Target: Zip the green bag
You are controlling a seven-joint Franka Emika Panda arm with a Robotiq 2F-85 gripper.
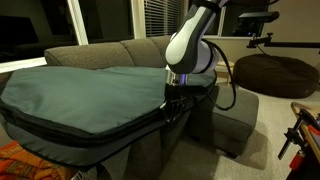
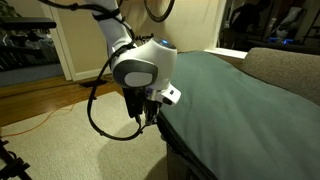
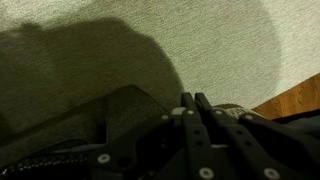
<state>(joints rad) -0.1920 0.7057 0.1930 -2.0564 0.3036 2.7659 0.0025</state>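
Note:
The green bag [image 1: 90, 90] lies flat across the grey sofa [image 1: 95, 52], and a dark zipper band [image 1: 90, 126] runs along its front edge. It also shows in an exterior view [image 2: 245, 100]. My gripper [image 1: 170, 108] hangs at the bag's front edge, right against the zipper band, and is seen there in both exterior views [image 2: 147, 120]. In the wrist view the two fingers [image 3: 193, 98] are pressed together, pointing down over the carpet. The dark bag edge [image 3: 55, 150] lies beside them. No zipper pull shows between the fingers.
A brown beanbag [image 1: 275, 72] sits on the floor beyond the sofa end. Beige carpet [image 3: 200, 40] lies below the gripper, with wood floor [image 3: 298, 95] at its edge. The sofa back [image 2: 290, 65] rises behind the bag. A cable [image 2: 95, 115] loops from the arm.

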